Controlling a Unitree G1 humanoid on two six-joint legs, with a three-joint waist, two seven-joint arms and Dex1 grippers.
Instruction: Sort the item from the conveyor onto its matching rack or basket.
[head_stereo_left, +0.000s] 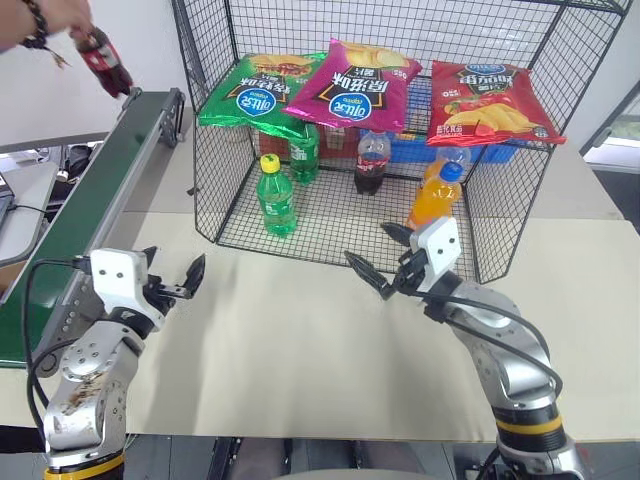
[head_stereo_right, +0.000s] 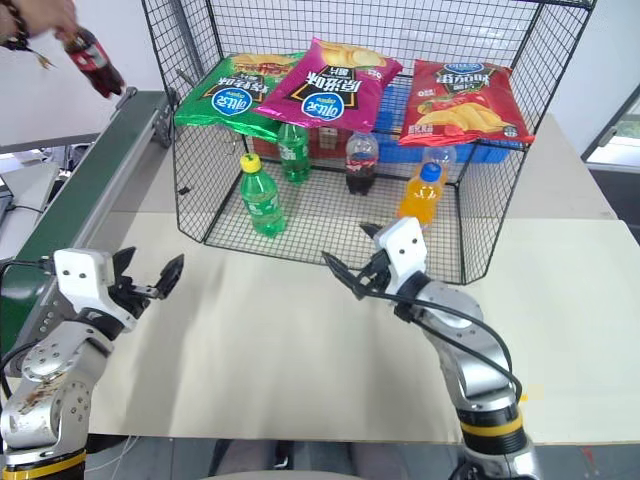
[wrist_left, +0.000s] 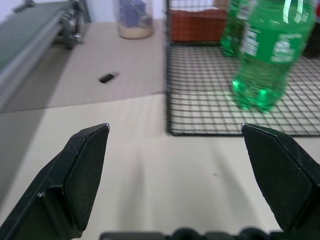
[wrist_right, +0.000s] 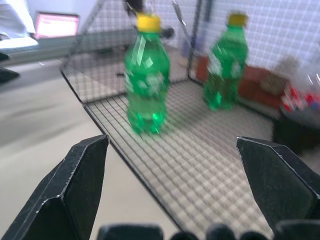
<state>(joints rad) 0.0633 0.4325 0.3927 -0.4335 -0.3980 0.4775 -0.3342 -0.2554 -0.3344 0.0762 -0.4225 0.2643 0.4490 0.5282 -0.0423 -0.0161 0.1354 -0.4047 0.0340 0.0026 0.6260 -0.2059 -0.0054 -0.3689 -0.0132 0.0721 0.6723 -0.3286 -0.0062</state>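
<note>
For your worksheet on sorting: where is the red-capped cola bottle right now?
In the head views, the cola bottle is at far left, held in a person's hand above the far end of the conveyor.

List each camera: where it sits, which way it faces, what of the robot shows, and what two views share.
Left eye and right eye views: on the head, looking forward and down at the table, black wire cage and conveyor; both arms show.
Left wrist view: on the left wrist, facing the cage's near edge; left gripper open.
Right wrist view: on the right wrist, facing into the cage; right gripper open.
Shared: both wrist views catch the front green soda bottle.
</note>
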